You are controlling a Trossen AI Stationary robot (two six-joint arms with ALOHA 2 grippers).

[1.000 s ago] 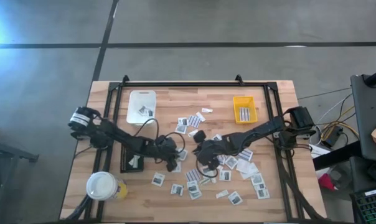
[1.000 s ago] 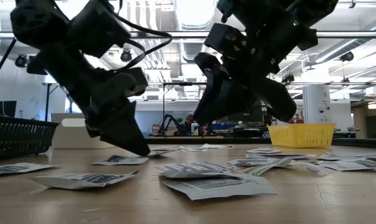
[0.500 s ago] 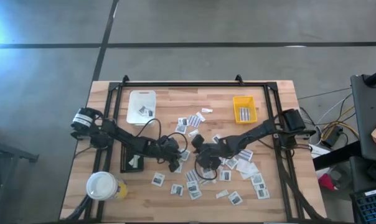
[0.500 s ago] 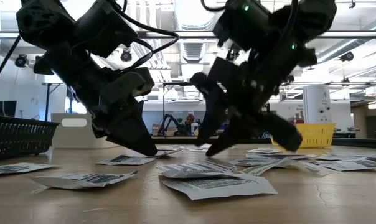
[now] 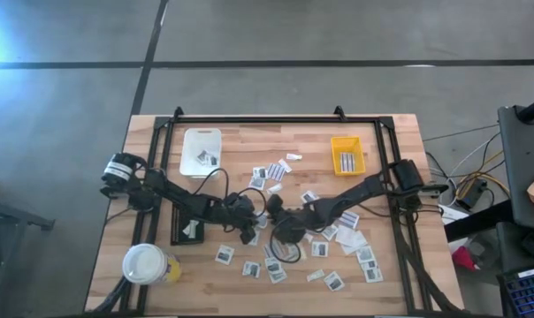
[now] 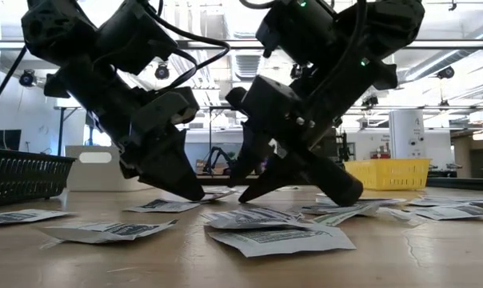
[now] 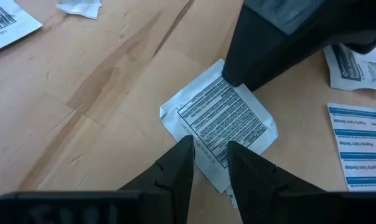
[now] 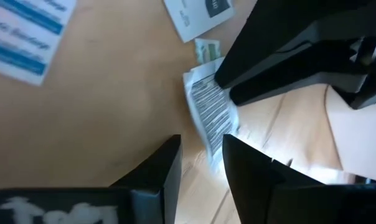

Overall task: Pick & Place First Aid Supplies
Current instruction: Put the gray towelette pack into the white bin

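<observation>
A white packet with a dark printed patch lies flat on the wooden table near its middle, one of the first aid supplies. My left gripper is open, slanting down, its fingertips at the packet's near edge. My right gripper is open too and comes at the same packet from the opposite side, slanting down. In the low view both grippers reach down to the tabletop, facing each other. My left gripper has its two open fingertips down on the packet's near edge, slanting from above; the packet lies flat on the table. My right gripper has one fingertip at the packet's far corner; whether it touches, I cannot tell.
Many more packets and blue-striped strips are scattered over the table's near right half. A white tray and a yellow tray stand at the far side, a black tray and a cup at the left.
My right gripper has opened, rolled about its own axis, and come down and toward the table's left, to the packet in front of my left gripper. My left gripper has kept still.
</observation>
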